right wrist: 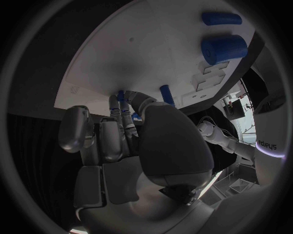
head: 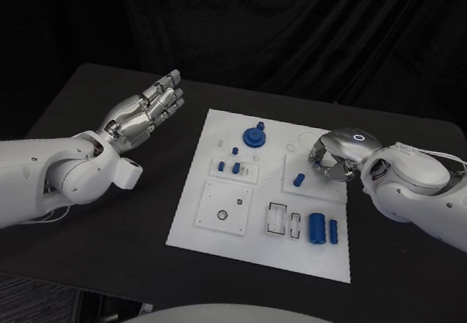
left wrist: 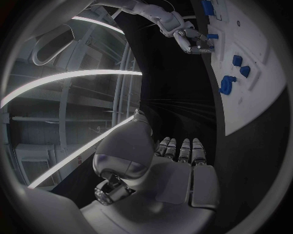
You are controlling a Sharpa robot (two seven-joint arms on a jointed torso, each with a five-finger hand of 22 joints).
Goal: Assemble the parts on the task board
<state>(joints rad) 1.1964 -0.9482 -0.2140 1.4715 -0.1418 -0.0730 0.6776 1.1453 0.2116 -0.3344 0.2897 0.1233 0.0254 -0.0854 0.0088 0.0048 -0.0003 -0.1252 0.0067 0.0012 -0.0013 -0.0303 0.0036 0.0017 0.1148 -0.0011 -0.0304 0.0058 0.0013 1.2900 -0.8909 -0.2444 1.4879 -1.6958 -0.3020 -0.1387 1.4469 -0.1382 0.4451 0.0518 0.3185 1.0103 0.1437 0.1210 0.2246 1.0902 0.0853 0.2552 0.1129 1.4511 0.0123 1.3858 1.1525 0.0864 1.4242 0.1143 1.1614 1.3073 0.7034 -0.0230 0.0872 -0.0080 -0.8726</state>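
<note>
Right hand hovers over the task board, fingers curled down by a small blue part; grip, I can't tell. Left hand is spread, holding nothing, beside the board.

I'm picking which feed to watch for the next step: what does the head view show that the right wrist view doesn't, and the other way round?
Head view alone: the whole white board on the black table, the left hand raised, fingers apart, off the board's left side, and the blue knob near the far edge. Right wrist view alone: a close look at the right hand's fingers curled down at a small blue peg. Both: the right hand, the board and the big blue cylinder.
</note>
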